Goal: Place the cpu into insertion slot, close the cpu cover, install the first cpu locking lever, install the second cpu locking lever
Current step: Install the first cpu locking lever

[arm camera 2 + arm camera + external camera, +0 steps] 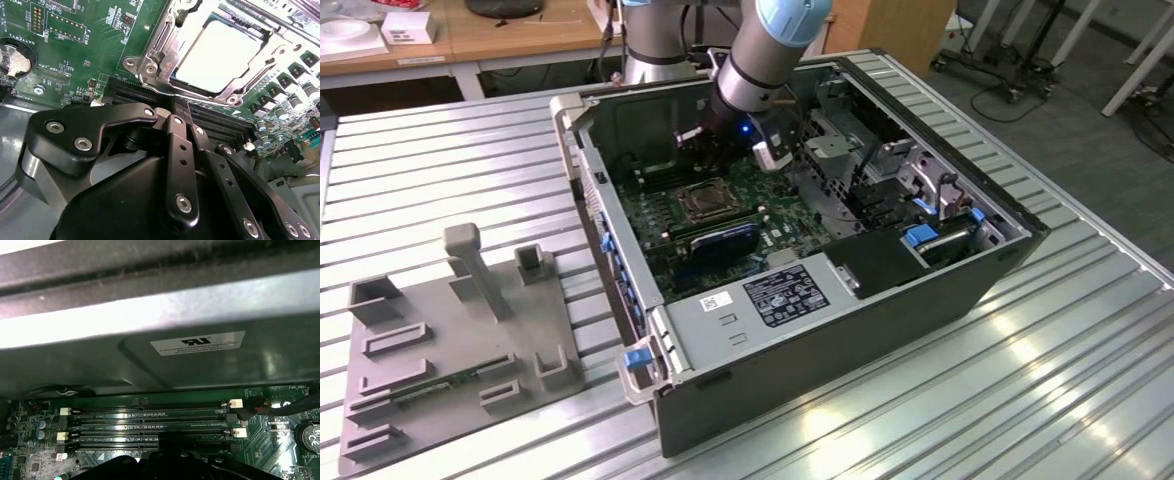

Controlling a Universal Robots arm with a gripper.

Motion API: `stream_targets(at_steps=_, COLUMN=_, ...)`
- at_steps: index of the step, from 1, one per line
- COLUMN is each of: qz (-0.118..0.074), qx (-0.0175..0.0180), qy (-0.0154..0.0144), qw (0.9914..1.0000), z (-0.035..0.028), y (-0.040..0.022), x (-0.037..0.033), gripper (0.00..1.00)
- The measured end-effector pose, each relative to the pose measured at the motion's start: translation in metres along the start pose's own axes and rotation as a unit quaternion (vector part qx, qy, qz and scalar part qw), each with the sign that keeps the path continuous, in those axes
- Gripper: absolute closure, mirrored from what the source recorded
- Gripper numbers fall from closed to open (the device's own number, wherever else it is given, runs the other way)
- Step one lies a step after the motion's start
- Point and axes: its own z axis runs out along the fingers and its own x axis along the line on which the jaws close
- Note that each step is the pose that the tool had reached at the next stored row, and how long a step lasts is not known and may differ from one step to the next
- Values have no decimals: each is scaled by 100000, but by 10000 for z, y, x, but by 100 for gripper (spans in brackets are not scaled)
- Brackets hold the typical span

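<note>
The cpu (220,55) is seen lying flat and face up in the insertion slot (707,201), framed by the lowered cpu cover (165,47). It lies just beside the gripper (172,114), which is drawn closed on nothing over the memory slots (150,415) on the socket's far side. Being square, the chip has no long axis, and its edges are set parallel to those slots. A white printed label (197,344) is carried on the case wall (100,365).

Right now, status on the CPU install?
Gripper over memory slots, beside insertion slot. The cpu seated, cpu cover down. Nothing across it.
</note>
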Motion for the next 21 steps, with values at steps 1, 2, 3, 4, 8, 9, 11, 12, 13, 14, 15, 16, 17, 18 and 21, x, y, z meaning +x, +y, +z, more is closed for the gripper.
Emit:
stream_targets(at_steps=1, qz=1, qx=4, qy=1, qw=100000, z=0, y=0, x=0, gripper=89)
stream_targets(at_steps=2, qz=-1, qx=1, qy=0, qw=100000, z=0, y=0, x=0, gripper=89)
stream_targets(at_steps=3, qz=-1, qx=5, qy=2, qw=100000, z=0, y=0, x=0, gripper=89)
stream_targets(at_steps=4, qz=0, qx=4, qy=2, qw=100000, z=0, y=0, x=0, gripper=89)
stream_targets(at_steps=8, qz=-17, qx=-59, qy=-26, qw=100000, z=-7, y=4, x=1, gripper=89)
stream_targets(at_steps=9, qz=-30, qx=-105, qy=-35, qw=100000, z=-17, y=9, x=3, gripper=89)
stream_targets(at_steps=11, qz=0, qx=-8, qy=1, qw=100000, z=-55, y=16, x=12, gripper=89)
stream_targets(at_steps=12, qz=-4, qx=-20, qy=-2, qw=100000, z=-70, y=20, x=16, gripper=89)
stream_targets(at_steps=13, qz=0, qx=-11, qy=-2, qw=100000, z=-86, y=25, x=19, gripper=89)
stream_targets(at_steps=14, qz=2, qx=-9, qy=0, qw=100000, z=-98, y=28, x=22, gripper=89)
stream_targets(at_steps=15, qz=0, qx=-7, qy=0, qw=100000, z=-107, y=30, x=24, gripper=89)
stream_targets(at_steps=16, qz=-4, qx=-12, qy=-2, qw=100000, z=-111, y=32, x=25, gripper=89)
stream_targets(at_steps=17, qz=-4, qx=-19, qy=-5, qw=100000, z=-111, y=32, x=25, gripper=89)
stream_targets(at_steps=18, qz=-10, qx=-25, qy=-7, qw=100000, z=-111, y=32, x=24, gripper=89)
stream_targets(at_steps=21, qz=-7, qx=-2, qy=-2, qw=100000, z=-114, y=32, x=26, gripper=89)
